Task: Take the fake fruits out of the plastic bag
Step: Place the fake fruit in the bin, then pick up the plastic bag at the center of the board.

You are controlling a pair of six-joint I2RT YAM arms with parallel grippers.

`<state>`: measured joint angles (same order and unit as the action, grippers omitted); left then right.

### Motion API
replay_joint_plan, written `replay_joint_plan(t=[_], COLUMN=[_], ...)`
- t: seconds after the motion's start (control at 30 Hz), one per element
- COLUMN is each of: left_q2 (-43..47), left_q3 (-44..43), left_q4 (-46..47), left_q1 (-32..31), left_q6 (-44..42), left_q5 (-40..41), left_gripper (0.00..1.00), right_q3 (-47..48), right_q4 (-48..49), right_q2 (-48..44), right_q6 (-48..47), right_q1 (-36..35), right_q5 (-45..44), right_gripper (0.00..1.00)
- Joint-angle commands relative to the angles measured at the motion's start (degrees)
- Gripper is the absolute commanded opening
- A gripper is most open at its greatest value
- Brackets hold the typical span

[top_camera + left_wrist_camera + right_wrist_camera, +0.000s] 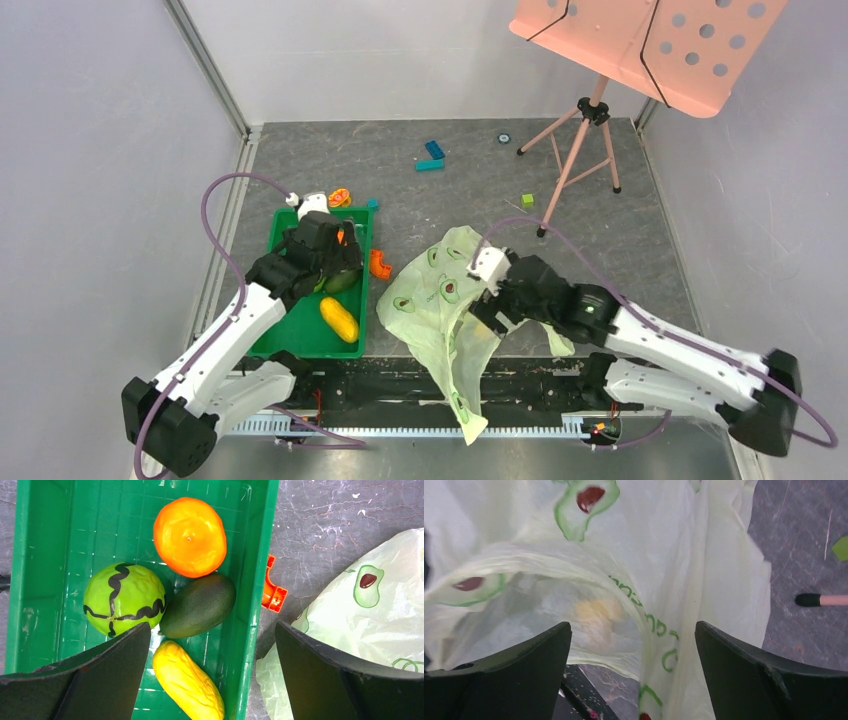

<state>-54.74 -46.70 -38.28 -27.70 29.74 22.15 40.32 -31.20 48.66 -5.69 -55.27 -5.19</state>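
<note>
Several fake fruits lie in the green tray (250, 580): a round orange one (190, 536), a light green one with black lines (124, 599), a dark green avocado-like one (198, 606) and an oblong yellow one (187, 682) (339, 319). My left gripper (212, 680) (335, 268) hovers open above the tray, gripping nothing. The pale green plastic bag (440, 300) (674, 555) lies crumpled right of the tray. My right gripper (634, 680) (487, 305) is open over it, and loose film hangs between its fingers. A pale yellowish blot (596, 615) shows through the film; I cannot tell what it is.
A flat orange curved piece (274, 592) (380, 265) lies between tray and bag. Blue blocks (432, 155) and a green block (527, 201) sit farther back. A pink music stand's tripod (590, 130) stands at the back right, one foot (819, 600) close to the bag.
</note>
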Motion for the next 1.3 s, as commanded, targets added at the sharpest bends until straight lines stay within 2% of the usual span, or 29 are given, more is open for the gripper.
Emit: replay_joint_plan(t=[0.0, 0.1, 0.17, 0.27, 0.3, 0.33, 0.77, 0.97, 1.27], left_q2=[0.5, 1.1, 1.7, 2.8, 3.1, 3.4, 7.4, 8.8, 9.4], left_q3=[-1.4, -1.6, -1.8, -2.0, -2.0, -2.0, -2.5, -2.2, -2.0], left_q4=[-0.5, -0.8, -1.1, -1.6, -1.7, -1.7, -2.2, -2.2, -1.9], left_q1=[0.3, 0.3, 0.3, 0.3, 0.3, 0.3, 0.3, 0.3, 0.3], left_q6=[-0.9, -1.3, -1.6, -1.8, -1.8, -1.8, -1.4, -1.0, -0.7], left_q5=[0.4, 0.5, 1.0, 1.4, 1.5, 1.5, 1.8, 1.8, 1.1], left_gripper=[1.00, 1.00, 1.00, 1.00, 1.00, 1.00, 1.00, 1.00, 1.00], right_q3=[0.2, 1.5, 2.2, 3.8, 4.6, 5.5, 29.1, 32.4, 35.0], right_q4=[-2.1, -0.5, 1.5, 4.7, 5.8, 6.5, 18.9, 25.7, 21.6], right_q2=[8.4, 11.2, 11.4, 11.4, 11.4, 11.5, 8.9, 6.3, 10.6], right_q6=[-2.8, -2.5, -3.5, -5.1, -5.6, -5.7, -10.0, -10.0, -9.2], right_q1=[-2.7, -3.1, -3.2, -3.2, -3.2, -3.2, -3.2, -3.2, -3.2], right_q5=[-15.0, -23.6, -25.2, -25.3, -25.1, -25.1, -15.2, -19.0, -15.5], right_gripper=[0.94, 0.84, 0.69, 0.30, 0.12, 0.00, 0.00, 0.00, 0.01])
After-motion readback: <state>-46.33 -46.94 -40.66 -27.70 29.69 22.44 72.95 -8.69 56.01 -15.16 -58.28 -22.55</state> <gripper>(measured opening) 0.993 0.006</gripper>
